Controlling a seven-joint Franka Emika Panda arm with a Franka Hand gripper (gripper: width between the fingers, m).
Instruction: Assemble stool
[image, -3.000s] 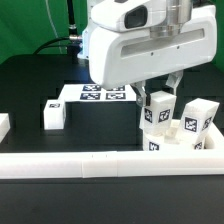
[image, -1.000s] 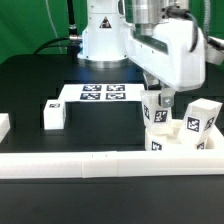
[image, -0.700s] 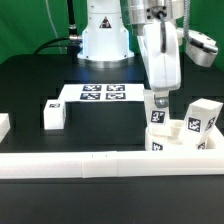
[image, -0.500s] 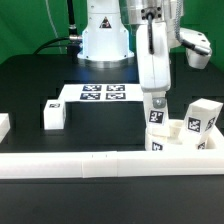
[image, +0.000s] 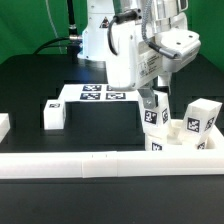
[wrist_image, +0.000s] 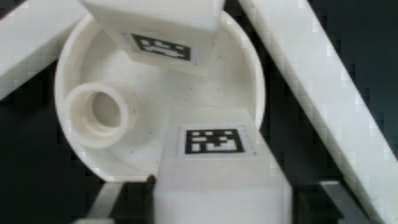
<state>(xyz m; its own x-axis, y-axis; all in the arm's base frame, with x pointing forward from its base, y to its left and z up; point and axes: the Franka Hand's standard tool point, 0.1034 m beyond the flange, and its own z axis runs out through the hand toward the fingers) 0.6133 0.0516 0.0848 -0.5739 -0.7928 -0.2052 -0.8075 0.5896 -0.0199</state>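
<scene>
The stool's white round seat (image: 176, 150) lies at the exterior view's right, against the front rail. One tagged white leg (image: 153, 116) stands upright on its near-left part, and my gripper (image: 153, 98) is shut on that leg's top from above. In the wrist view the same leg (wrist_image: 215, 150) fills the gap between my dark fingers (wrist_image: 128, 196), over the seat (wrist_image: 107, 60) with an open round hole (wrist_image: 98, 108). A second leg (image: 198, 119) stands on the seat further right. A third leg (image: 53, 114) lies alone on the black table at the left.
The marker board (image: 100, 93) lies flat behind the middle. A long white rail (image: 90, 163) runs along the table's front edge, and a short white piece (image: 3, 124) sits at the far left. The arm's base stands behind the marker board.
My wrist and forearm have swung round above the held leg, from leaning right to turned left. The leg has stayed upright in the same spot on the seat.
</scene>
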